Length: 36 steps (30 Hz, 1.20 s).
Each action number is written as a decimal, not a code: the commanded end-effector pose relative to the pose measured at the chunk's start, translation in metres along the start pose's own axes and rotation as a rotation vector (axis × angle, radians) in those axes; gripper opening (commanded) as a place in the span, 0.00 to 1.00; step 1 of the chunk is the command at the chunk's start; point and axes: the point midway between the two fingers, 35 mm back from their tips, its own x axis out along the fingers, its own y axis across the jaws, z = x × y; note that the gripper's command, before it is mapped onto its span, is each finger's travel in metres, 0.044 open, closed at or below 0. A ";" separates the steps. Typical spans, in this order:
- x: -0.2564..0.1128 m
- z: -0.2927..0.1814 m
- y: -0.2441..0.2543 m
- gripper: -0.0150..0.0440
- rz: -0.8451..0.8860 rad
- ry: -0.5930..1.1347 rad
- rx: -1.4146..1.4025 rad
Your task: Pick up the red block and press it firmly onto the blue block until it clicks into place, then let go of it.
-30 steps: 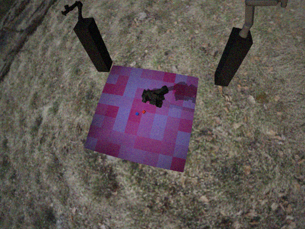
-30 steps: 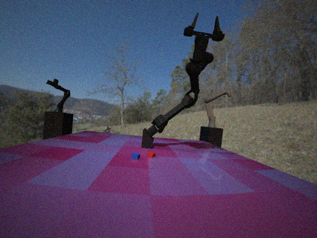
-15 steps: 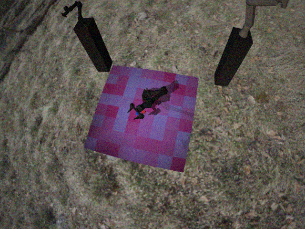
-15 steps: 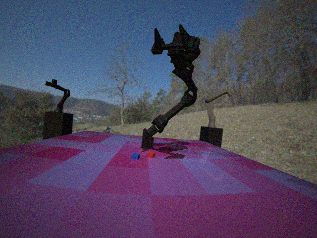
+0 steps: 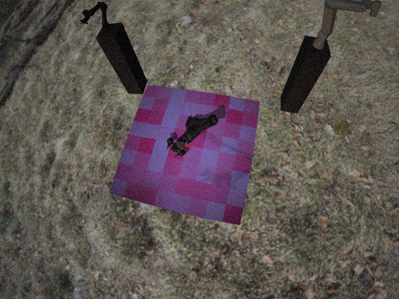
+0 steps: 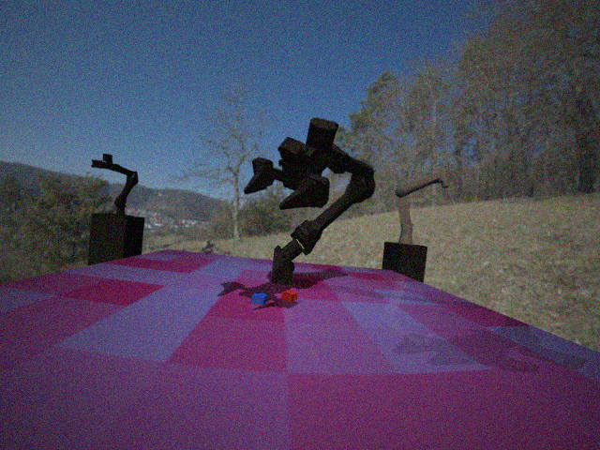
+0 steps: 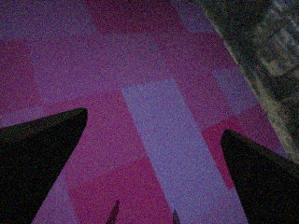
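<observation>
With my jaws spread wide and empty above the bench, nothing of the task is done: the red block sits just beside the blue block, leaving grasping, pressing and release.

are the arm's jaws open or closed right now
Open: the exterior view shows the two jaws standing wide apart above the tabletop, and the wrist view shows only patterned surface between them, no block.
</observation>
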 end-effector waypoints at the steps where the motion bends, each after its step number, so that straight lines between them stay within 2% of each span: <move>1: 0.010 -0.062 0.002 1.00 0.055 0.240 -0.006; 6: 0.003 -0.140 -0.002 1.00 0.133 0.538 0.019; 12: -0.027 -0.214 0.004 1.00 0.266 0.845 0.102; 20: -0.033 -0.219 0.013 1.00 0.282 0.874 0.115; 24: -0.013 -0.243 0.023 1.00 0.283 0.874 0.115; 36: -0.001 -0.257 0.030 1.00 0.284 0.874 0.115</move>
